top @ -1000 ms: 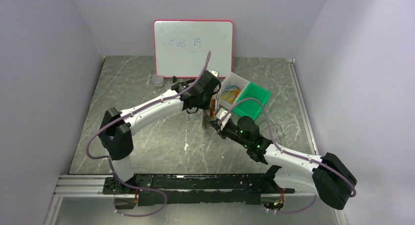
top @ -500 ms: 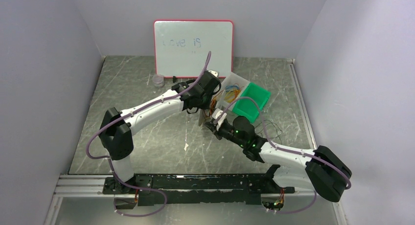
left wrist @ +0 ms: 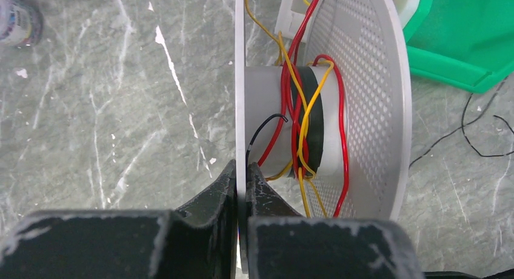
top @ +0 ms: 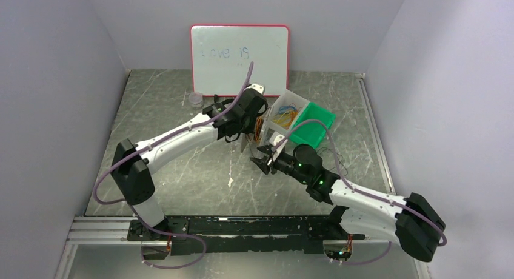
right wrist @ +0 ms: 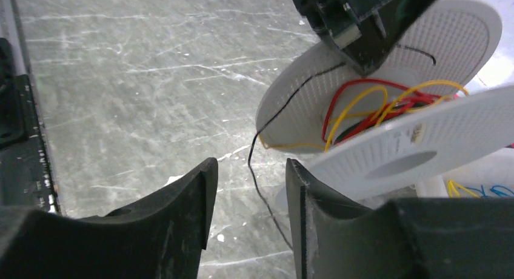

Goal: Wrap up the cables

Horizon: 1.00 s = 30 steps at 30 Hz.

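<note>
High fixed view from behind, two close wrist views (shared: spool (left wrist: 370, 109), cables (left wrist: 298, 118))

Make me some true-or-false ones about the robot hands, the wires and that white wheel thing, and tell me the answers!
1. The left hand pinches the rim of the white spool. True.
2. The right hand is squeezed shut. False: its fingers stand apart, and a black wire hangs between them.
3. The spool carries red and yellow wires around its middle. True.
4. The box beside the spool is blue. False: the bin is green.
</note>
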Each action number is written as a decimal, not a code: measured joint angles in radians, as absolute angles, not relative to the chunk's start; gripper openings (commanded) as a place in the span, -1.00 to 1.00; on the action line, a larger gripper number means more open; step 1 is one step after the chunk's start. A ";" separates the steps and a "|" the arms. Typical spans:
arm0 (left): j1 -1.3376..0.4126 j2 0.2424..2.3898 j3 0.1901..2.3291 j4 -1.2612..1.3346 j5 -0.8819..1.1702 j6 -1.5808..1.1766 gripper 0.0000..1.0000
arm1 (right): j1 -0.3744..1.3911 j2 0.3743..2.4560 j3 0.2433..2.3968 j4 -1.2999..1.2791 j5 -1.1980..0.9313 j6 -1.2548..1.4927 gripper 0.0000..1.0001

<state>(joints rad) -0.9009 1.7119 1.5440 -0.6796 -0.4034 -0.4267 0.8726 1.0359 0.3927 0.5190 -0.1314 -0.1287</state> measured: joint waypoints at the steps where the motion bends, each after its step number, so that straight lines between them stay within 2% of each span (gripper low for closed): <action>1: -0.899 1.699 1.538 -0.675 -0.407 -0.426 -0.86 | 0.873 1.011 0.393 0.497 -0.136 -0.120 0.03; 10: -0.880 1.512 1.429 -0.623 -0.452 -0.406 -0.86 | 0.873 0.854 0.461 0.263 -0.152 -0.033 0.14; 16: -0.845 1.367 1.346 -0.577 -0.454 -0.390 -0.86 | 0.872 0.848 0.480 0.133 -0.107 0.055 0.14; 21: -0.813 1.275 1.288 -0.543 -0.436 -0.381 -0.86 | 0.860 0.875 0.466 0.102 -0.077 0.176 0.14; 25: -0.794 1.212 1.240 -0.538 -0.418 -0.380 -0.86 | 0.859 0.883 0.421 0.110 -0.078 0.254 0.24; 30: -0.773 1.165 1.208 -0.534 -0.390 -0.378 -0.86 | 0.859 0.892 0.355 0.137 -0.084 0.310 0.28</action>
